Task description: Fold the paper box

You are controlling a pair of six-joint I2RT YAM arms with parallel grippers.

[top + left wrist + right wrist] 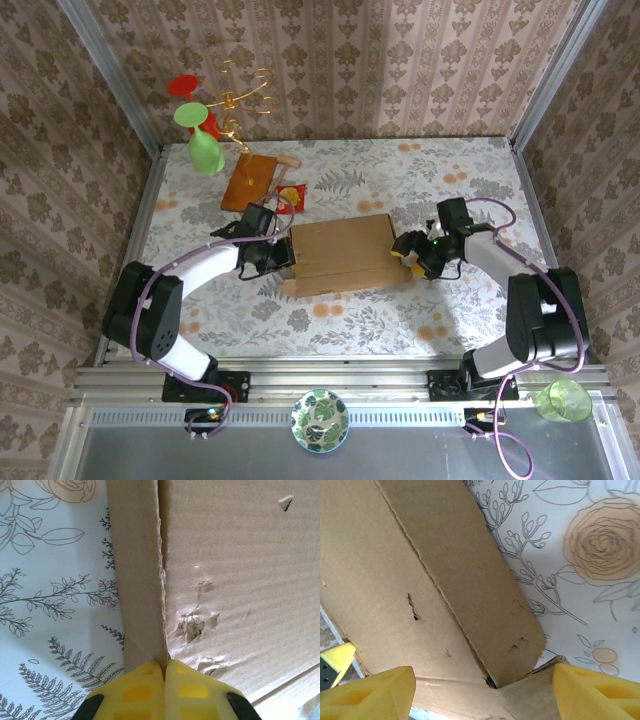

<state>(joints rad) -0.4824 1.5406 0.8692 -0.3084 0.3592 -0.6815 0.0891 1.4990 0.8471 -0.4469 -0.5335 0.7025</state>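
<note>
Your paper box (pixel 345 255) is lying flat around the middle of the flowery table (pixel 460 180), w/ a seam running lengthwise across its top. Left gripper (pixel 164 672) is at the box's left end, yellow tips pressed together right at a crease between two panels, and tbh I can't tell if any cardboard is pinched in there. Right gripper (pixel 485 687) is at the box's right end, tips spread wide apart w/ a rounded corner of the box lying between them, not touching either tip afaict.
</note>
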